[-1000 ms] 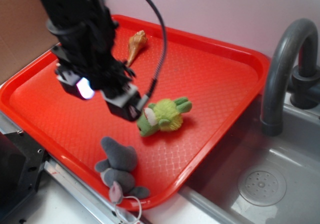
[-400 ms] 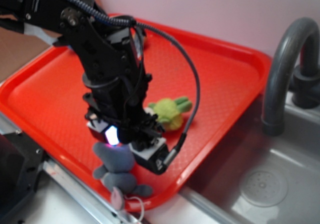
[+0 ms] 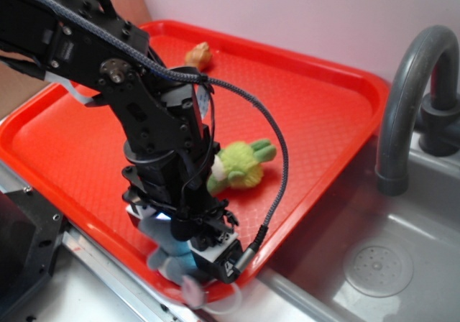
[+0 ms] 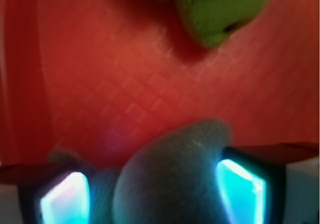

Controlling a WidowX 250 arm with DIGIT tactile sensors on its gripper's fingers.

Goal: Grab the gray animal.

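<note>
The gray animal (image 3: pixel 164 259) lies at the near edge of the red tray (image 3: pixel 316 99), mostly hidden under my gripper (image 3: pixel 183 254); its pale pink patch (image 3: pixel 191 288) and white cord (image 3: pixel 224 307) stick out over the rim. In the wrist view the gray plush (image 4: pixel 170 174) sits between my two lit fingers. The jaws stand wide, one on each side of it. The right finger (image 4: pixel 240 189) is against it and the left finger (image 4: pixel 65 199) stands a little apart. My gripper (image 4: pixel 152 199) is open around it.
A green-and-yellow fuzzy plush (image 3: pixel 241 165) lies just beyond the gripper, also at the top of the wrist view (image 4: pixel 220 9). A small orange toy (image 3: pixel 200 54) sits at the tray's far side. A gray faucet (image 3: pixel 402 99) and sink (image 3: pixel 388 264) are to the right.
My arm has swung from over the tray's middle to the near edge and come down over the gray animal, which now sits between the open fingers. The green plush has not moved.
</note>
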